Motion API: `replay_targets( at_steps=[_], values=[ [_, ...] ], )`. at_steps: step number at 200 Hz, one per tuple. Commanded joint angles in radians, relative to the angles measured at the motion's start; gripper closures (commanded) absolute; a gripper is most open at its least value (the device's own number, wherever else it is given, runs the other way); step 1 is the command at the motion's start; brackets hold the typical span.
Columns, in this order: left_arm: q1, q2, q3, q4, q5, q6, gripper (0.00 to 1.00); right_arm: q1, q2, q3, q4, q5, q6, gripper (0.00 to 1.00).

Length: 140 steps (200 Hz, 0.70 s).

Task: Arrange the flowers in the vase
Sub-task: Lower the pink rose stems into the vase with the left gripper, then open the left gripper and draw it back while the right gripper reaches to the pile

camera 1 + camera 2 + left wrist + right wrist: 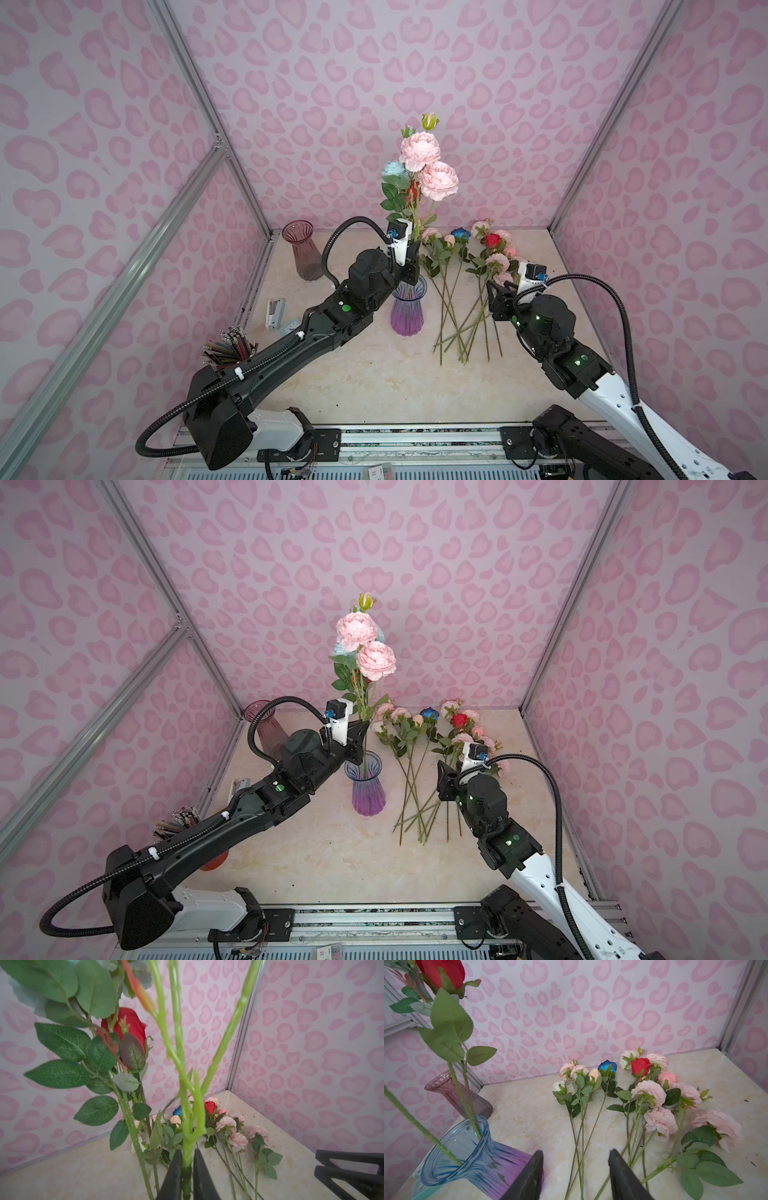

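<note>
A stem [186, 1140] is flanked by the left gripper [187, 1151], grip uncertain, vase [407, 316] below; the right gripper [575, 1150] is held open above flowers [652, 1093].

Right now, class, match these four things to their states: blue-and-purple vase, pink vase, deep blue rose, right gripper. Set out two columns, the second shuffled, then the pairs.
Things:
1 blue-and-purple vase
2 pink vase
3 deep blue rose
4 right gripper

States:
A open, holding nothing
B lying on the table
C holds upright stems
D stands empty

Pairs: 1-C; 2-D; 3-B; 4-A
</note>
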Motion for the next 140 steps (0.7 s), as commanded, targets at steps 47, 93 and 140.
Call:
replay_targets(
  at_steps=[47, 93, 140],
  values=[
    [0.0, -0.049, -0.085, -0.019, -0.022, -0.058, 0.79, 0.001, 0.006, 0.019, -0.013, -0.058, 0.018, 0.49],
    [0.0, -0.123, -0.128, -0.019, -0.023, -0.08, 0.79, 0.0, -0.008, 0.022, -0.023, -0.07, 0.023, 0.49],
    [0.001, -0.239, -0.145, -0.103, -0.066, -0.073, 0.79, 0.001, 0.017, 0.047, -0.042, -0.054, 0.021, 0.49]
  ],
)
